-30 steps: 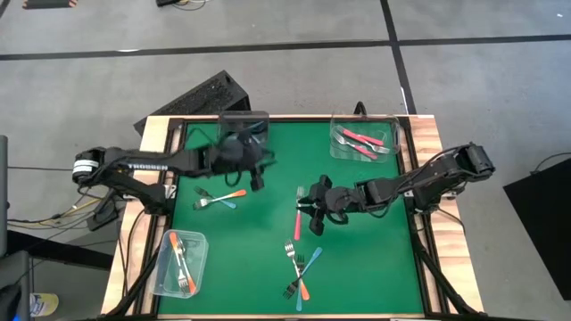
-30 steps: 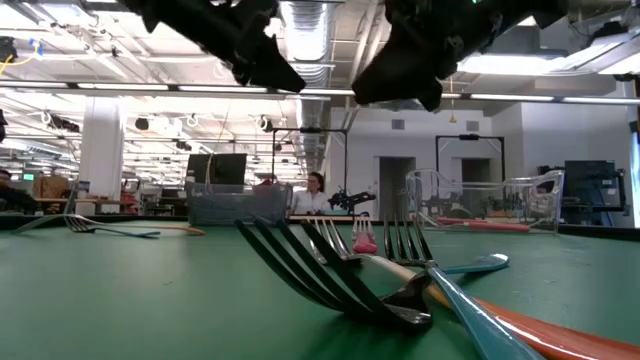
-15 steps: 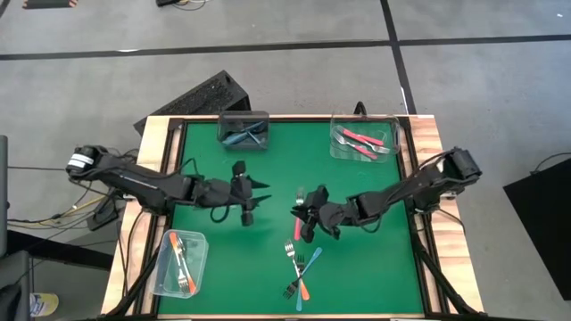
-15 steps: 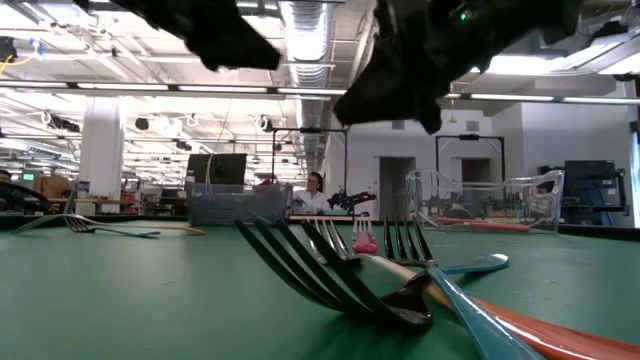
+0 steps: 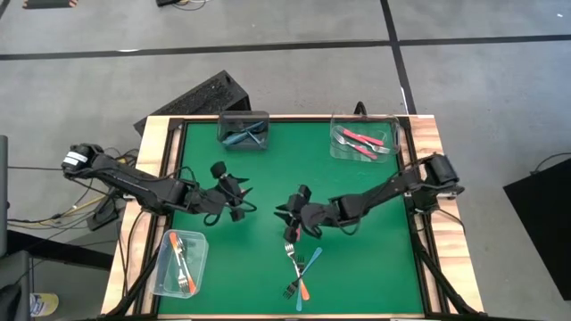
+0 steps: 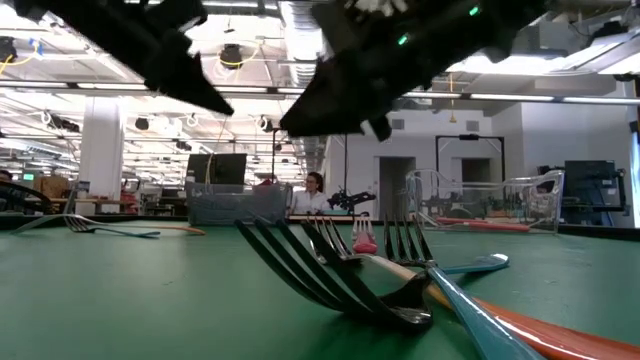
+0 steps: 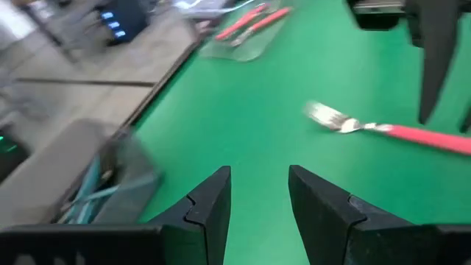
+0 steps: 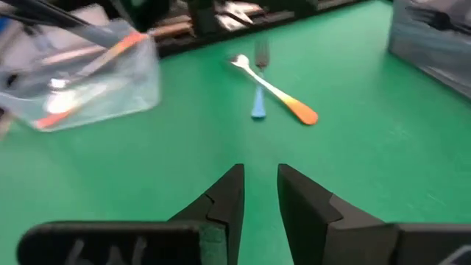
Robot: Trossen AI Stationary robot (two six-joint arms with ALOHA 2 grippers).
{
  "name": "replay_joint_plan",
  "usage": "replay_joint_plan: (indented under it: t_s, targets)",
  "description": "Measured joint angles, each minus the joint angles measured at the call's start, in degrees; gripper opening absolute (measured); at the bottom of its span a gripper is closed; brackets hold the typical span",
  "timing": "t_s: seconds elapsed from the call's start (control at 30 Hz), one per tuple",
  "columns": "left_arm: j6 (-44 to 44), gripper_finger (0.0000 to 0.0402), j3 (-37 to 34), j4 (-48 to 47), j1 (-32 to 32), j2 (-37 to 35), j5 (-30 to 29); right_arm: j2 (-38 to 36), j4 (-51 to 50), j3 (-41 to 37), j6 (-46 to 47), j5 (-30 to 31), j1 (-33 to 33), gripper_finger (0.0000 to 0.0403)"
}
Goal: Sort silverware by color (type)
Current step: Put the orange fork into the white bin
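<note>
Two arms have both dropped toward mid-tabletop (image 5: 366, 259) in the last second; neither carries anything.

High view: the left tool (image 5: 239, 198) was over the dark bin (image 5: 243, 117) at the back edge a second ago and is now left of centre. The bin holds blue forks (image 5: 243, 136). The right tool (image 5: 290, 217) has slid forward and left, and now covers the spot where the pink fork lay. Sorted so far: pink forks (image 5: 361, 138) in the clear tub (image 5: 393, 134) back right, orange forks (image 5: 178, 251) in the clear tub (image 5: 200, 267) front left. A loose pile (image 5: 299, 267) of about three forks near the front edge is untouched.

Low view: the same pile fills the foreground, unmoved. Both arms are dark shapes overhead and have swung left across the frame. No tool detail is readable here.

Left wrist view: fingers (image 7: 210, 202) are moderately apart with bare green between them. The pink fork (image 7: 397, 132) lies flat on the tabletop, with the other arm's fingers (image 7: 434, 66) just over its handle.

Right wrist view: fingers (image 8: 228, 195) are narrowly parted, nothing between them. Beyond them an orange fork (image 8: 283, 96) and a blue fork (image 8: 257, 103) lie crossed on the tabletop, near the left arm.

My read: the left arm has finished a drop and is lining up on the crossed pair, while the right arm is going for the pink fork. About six forks are still loose. The right tool probably needs to widen before it closes on that handle.
</note>
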Motion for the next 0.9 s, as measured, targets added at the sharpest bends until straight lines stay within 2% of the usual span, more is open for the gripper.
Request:
replay_joint_plan:
  t_s: [0.07,0.17,0.37,0.43,0.53,0.7,0.9]
  targets:
    - [-1.7,0.0128,-2.1,0.8,0.4,-0.8,-1.0,2.1,-0.1,1.5,-0.1,-1.2,-0.7,0.0124]
    - [-4.8,0.0128,-5.2,2.8,0.5,-2.7,1.0,3.8,-1.0,3.1,-0.9,-3.6,-1.6,0.0144]
    - [-16.6,0.0128,-10.7,2.7,0.9,-5.1,1.0,6.5,0.8,7.0,-4.6,-5.3,-4.7,0.0183]
    - [-19.3,0.0128,-10.9,2.2,0.9,-5.1,1.2,6.9,-1.3,8.1,-5.1,-7.6,-5.8,0.0191]
    - [-21.2,0.0128,-11.5,1.3,0.4,-4.8,4.2,9.1,-0.3,10.5,-5.1,-11.7,-6.8,0.0196]
    - [-26.2,0.0128,-13.3,3.8,0.3,-2.3,9.3,10.2,-4.7,12.8,-5.5,-11.9,-6.4,0.0193]
    - [-27.3,0.0128,-14.0,6.8,0.3,0.8,14.0,10.3,-8.0,13.2,-5.6,-13.6,-6.6,0.0189]
